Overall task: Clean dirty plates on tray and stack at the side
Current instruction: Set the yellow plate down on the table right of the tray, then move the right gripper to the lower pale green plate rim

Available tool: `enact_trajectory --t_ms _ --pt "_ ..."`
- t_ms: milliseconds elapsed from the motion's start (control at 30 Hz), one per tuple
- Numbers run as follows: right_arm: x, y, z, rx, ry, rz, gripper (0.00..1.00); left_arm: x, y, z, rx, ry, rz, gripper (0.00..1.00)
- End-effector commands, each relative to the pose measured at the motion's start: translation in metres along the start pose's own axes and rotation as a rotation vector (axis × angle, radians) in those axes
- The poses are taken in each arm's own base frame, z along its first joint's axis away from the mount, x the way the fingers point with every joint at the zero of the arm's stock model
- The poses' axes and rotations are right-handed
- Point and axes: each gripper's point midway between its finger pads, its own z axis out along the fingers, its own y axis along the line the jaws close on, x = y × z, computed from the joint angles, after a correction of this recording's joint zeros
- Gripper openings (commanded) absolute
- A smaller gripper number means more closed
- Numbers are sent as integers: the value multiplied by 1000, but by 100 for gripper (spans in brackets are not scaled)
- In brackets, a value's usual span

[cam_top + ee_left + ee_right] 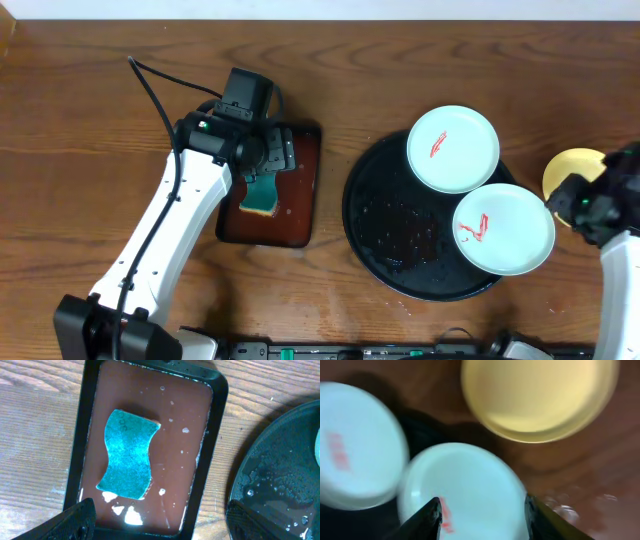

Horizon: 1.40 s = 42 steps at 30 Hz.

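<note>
I see left gripper (161, 505) spread wide, empty, over sponge (127, 455). Right gripper (482, 499) jaws parted, gripping nothing, above smeared plate (470, 480) on tray (390, 230).

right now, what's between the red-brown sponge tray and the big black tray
Only a strip of bare wooden table separates the red-brown tray from the black tray; the overhead and left wrist views both show it.

yellow plate (565, 168) half behind right arm (622, 275), sponge (260, 198) partly covered
</note>
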Motion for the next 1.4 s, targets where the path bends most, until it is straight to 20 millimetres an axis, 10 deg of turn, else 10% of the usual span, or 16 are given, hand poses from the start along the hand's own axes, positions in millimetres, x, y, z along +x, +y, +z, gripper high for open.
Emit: enact_trajectory --t_ms 0,667,1000,1367 --pt "8 -24 11 215 -18 -37 51 -1 1 -4 5 -8 -2 84" --pt "78 -47 69 266 194 -3 34 -1 1 -4 5 -8 -2 84" --pt "80 -51 70 236 210 60 1 -1 1 -4 5 -8 -2 84" --pt "51 -9 7 30 77 -6 1 -1 1 -4 5 -8 -2 84"
